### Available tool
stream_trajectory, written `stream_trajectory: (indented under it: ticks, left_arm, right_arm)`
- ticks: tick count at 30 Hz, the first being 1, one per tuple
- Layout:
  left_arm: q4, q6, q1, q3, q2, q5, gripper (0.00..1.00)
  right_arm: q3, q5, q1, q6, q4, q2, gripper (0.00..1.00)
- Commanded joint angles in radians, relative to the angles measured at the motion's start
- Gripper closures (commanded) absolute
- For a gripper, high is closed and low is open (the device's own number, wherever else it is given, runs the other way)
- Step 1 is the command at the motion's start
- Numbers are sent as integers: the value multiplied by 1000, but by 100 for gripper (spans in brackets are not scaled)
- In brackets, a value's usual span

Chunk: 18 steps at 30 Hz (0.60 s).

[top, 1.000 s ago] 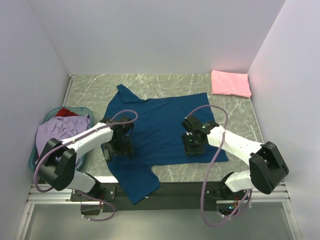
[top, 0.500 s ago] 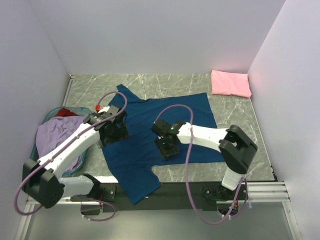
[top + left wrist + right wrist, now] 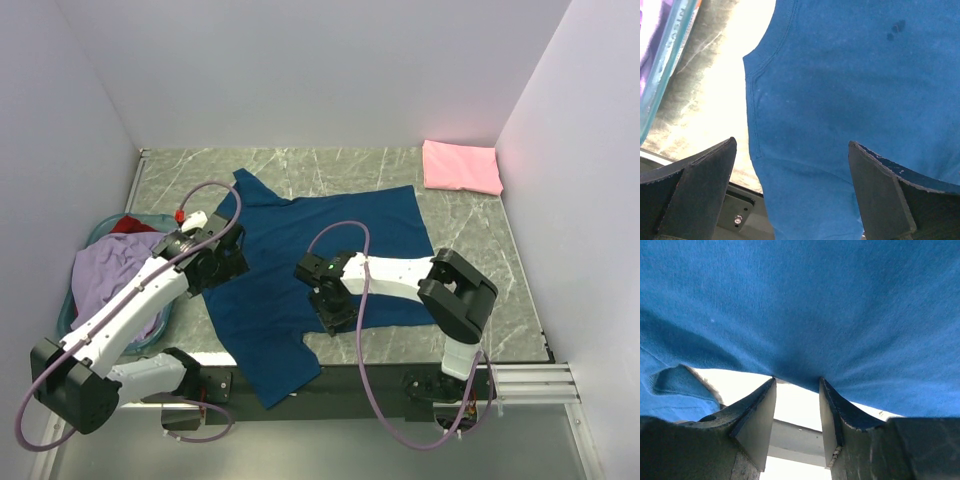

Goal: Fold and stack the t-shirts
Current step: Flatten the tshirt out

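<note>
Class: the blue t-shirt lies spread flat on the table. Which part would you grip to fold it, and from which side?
The blue t-shirt lies flat, so only an edge offers a lip. Probably pinch the left edge, coming in low from the basket side, where bare table adjoins the cloth.

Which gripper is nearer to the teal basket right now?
Left. The left gripper hangs over the navy shirt at its left edge, just right of the basket. The right gripper is at the shirt's near hem, farther right.
</note>
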Motion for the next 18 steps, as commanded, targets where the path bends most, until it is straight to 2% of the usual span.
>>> stream_trajectory:
  ticks: [1, 9, 12, 13, 18]
  left_arm:
    - [-13, -15, 6, -7, -32, -39, 1]
    - [63, 42, 34, -6, 5, -1, 1]
    - [144, 91, 78, 20, 55, 18, 0]
    - [168, 108, 97, 33, 72, 41, 1]
    - [326, 197, 274, 170, 247, 163, 1]
  right_arm:
    - [13, -11, 15, 3, -56, 6, 53]
    - [45, 38, -12, -50, -42, -121, 52]
    - [47, 57, -110, -74, -10, -180, 52]
    - [45, 49, -191, -82, 0, -206, 52]
    - [84, 41, -429, -103, 92, -246, 51]
